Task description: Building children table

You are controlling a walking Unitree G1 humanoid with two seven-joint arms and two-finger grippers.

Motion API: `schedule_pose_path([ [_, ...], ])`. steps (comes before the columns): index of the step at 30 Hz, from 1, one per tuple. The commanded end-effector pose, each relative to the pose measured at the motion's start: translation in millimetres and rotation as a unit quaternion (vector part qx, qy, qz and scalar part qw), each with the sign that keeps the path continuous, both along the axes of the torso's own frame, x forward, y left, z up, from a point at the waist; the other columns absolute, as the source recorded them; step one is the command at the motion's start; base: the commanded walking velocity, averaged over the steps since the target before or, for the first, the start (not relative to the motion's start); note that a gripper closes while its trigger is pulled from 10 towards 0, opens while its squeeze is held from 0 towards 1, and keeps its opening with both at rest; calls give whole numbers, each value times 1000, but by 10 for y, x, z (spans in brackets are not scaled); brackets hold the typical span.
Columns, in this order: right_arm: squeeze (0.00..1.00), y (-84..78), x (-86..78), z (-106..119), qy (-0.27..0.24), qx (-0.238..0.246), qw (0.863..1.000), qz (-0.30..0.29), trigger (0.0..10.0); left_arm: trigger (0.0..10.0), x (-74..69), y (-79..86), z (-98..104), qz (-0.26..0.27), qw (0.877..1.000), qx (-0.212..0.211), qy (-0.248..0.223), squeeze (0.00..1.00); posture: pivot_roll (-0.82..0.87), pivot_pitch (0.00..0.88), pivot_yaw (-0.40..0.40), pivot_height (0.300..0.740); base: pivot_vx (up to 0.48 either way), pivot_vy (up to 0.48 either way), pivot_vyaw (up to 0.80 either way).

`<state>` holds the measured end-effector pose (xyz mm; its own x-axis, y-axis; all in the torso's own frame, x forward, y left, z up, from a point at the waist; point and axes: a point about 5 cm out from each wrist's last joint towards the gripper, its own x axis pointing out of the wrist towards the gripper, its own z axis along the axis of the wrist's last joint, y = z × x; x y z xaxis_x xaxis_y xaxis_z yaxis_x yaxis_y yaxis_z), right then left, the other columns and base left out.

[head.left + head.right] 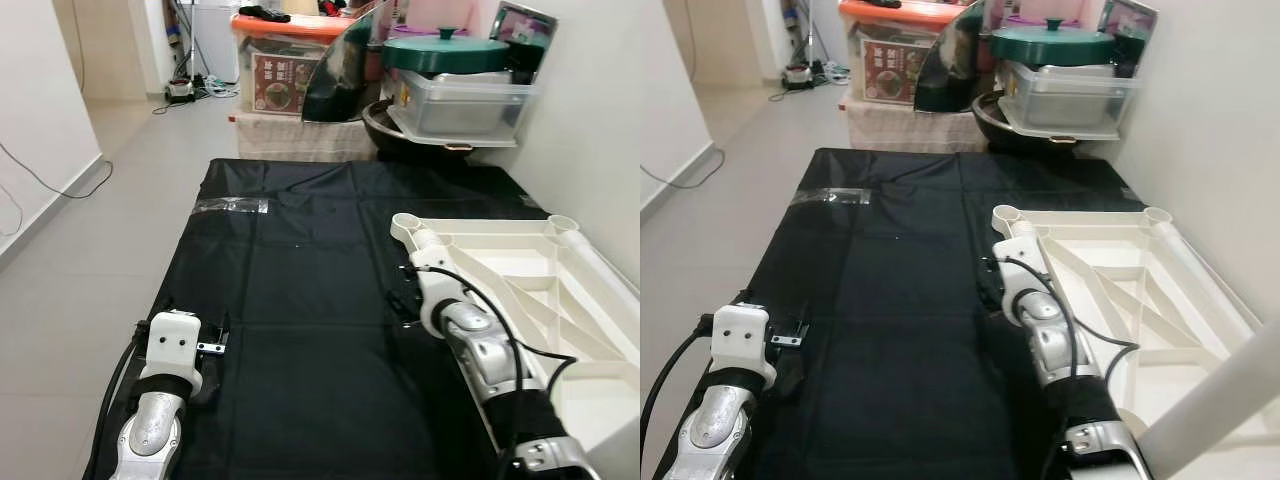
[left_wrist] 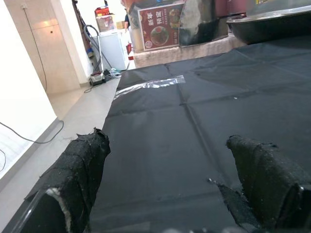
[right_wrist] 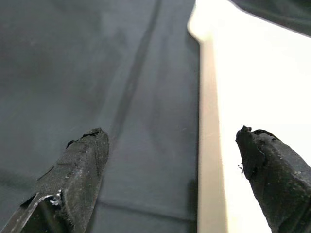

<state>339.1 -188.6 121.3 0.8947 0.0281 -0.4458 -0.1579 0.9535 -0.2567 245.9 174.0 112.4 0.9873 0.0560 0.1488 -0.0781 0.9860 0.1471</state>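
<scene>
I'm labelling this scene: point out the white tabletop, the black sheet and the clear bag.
tabletop (image 1: 520, 262): left eye view, on an inner rib of its underside.
sheet (image 1: 300, 300): left eye view, on its bare middle.
bag (image 1: 232, 205): left eye view, on its middle.

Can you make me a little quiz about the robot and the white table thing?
1. True or false: the white tabletop lies upside down on the black sheet.
2. Which claw is beside the tabletop's edge? A) left claw B) right claw
3. Fill in: both claws are ____ (open/shut).

Key: 1 true; 2 B; 3 open.
</scene>
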Motion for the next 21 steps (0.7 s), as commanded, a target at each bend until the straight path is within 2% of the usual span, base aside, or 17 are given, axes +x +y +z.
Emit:
schedule_pose_path([
  [1, 0, -94, -29, -50, 14, -12, 1000, -9, 10000, 10000, 5, -19, -53, 0, 1000, -4, 9, 0, -17, 0, -81, 740, 0, 0, 0],
  [6, 0, -51, -19, -47, 22, 0, 1000, -3, 10000, 10000, 10, -24, -51, 1, 1000, -5, 8, 0, -15, 0, -84, 740, 0, 0, 0],
  [8, 0, 166, -19, -146, 62, 50, 996, 26, 10000, 10000, 8, -21, -57, 4, 1000, -5, 8, 0, -7, 0, -87, 740, 0, 0, 0],
  [11, 0, 194, -23, -220, 82, 56, 995, 24, 10000, 10000, 10, -23, -56, 5, 1000, -5, 8, 0, -7, 0, -87, 740, 0, 0, 0],
  [16, 0, 131, -32, -343, 123, 94, 988, -9, 10000, 10000, 8, -16, -57, 7, 1000, -6, 8, 0, 0, 0, -95, 740, 0, 0, 0],
  [21, 0, 72, -16, -347, 124, 104, 986, -38, 10000, 10000, 4, -3, -58, 10, 1000, -6, 8, 0, 1, 0, -96, 740, 0, 0, 0],
])
